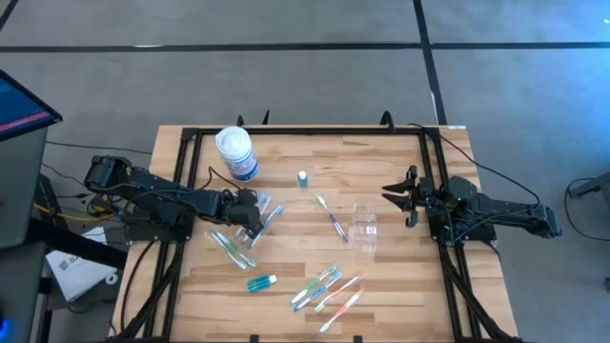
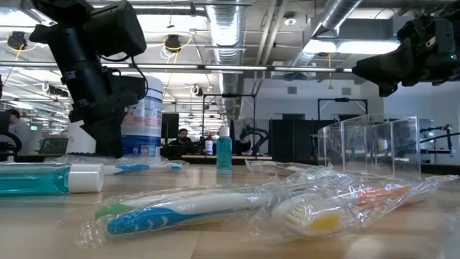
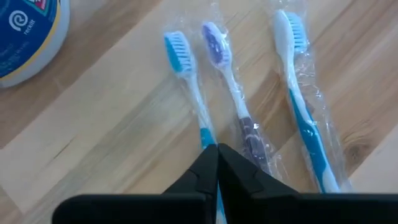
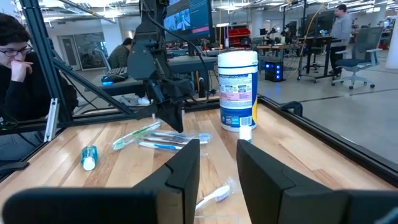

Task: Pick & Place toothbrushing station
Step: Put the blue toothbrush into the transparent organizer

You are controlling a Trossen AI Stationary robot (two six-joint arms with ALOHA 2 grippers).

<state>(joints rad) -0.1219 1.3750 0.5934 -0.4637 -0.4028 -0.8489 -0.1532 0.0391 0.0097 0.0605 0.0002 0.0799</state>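
None of brushes seen in cup (image 1: 364,227); cup stands empty right of centre, so task judged barely begun. Left gripper (image 1: 254,229) down on table over trio of brushes (image 1: 268,213) left of centre, fingers pinched together on handle of blue brush (image 3: 188,79). Brush lies flat, long axis running away from gripper, bristle head pointing toward canister (image 1: 235,153). Right gripper (image 1: 408,197) waits near right edge, partly open, empty. Tube (image 1: 261,282) and brush cluster (image 1: 327,287) untouched near front.

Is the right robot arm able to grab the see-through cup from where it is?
Probably yes. The right gripper hangs beside the clear cup, fingers apart, with only bare table between them.
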